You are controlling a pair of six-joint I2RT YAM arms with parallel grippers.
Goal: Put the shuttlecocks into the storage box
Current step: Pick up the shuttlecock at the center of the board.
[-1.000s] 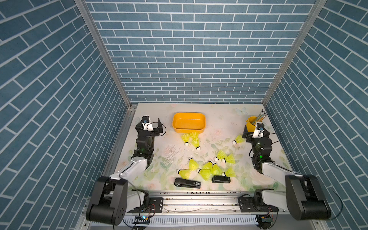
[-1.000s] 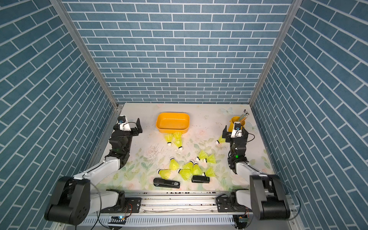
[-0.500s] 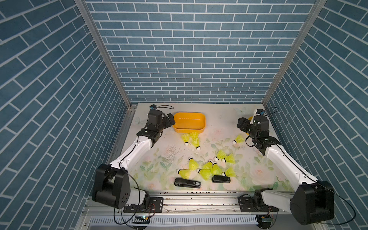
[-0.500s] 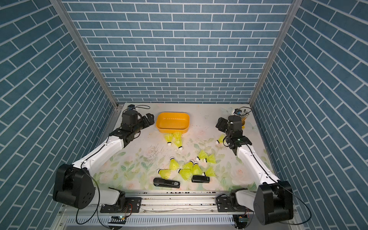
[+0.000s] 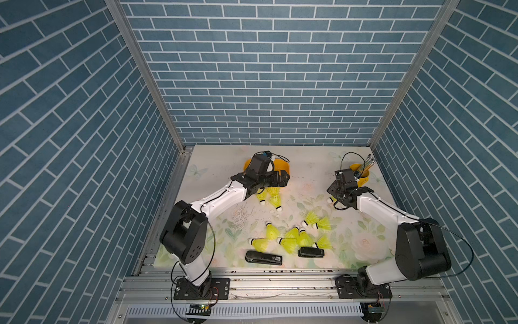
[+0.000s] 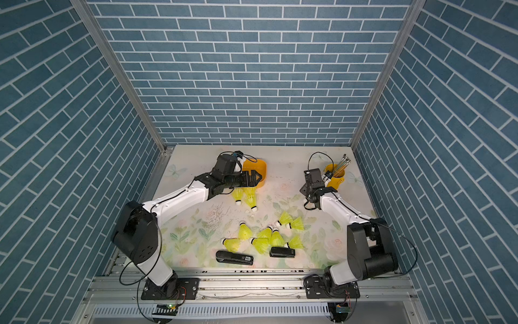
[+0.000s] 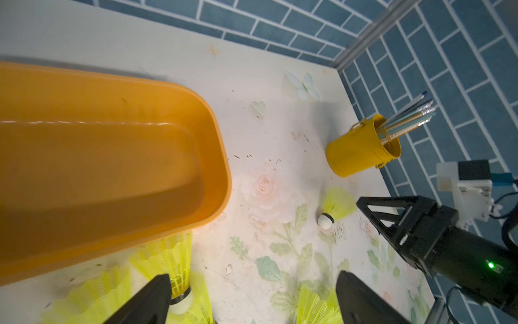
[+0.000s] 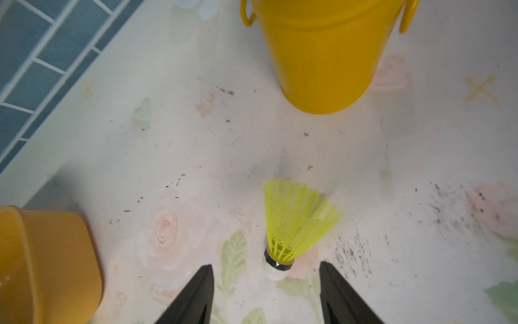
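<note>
Narrowing right tool [image 8: 265,266] astride shuttlecock [image 8: 294,218]

Large black stapler [image 5: 263,257], smaller stapler [image 5: 311,252], yellow pencil cup [image 7: 356,153] on floral tabletop [image 5: 213,179]

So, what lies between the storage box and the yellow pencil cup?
Only bare table separates storage box and pencil cup, as the left wrist view shows.
</note>
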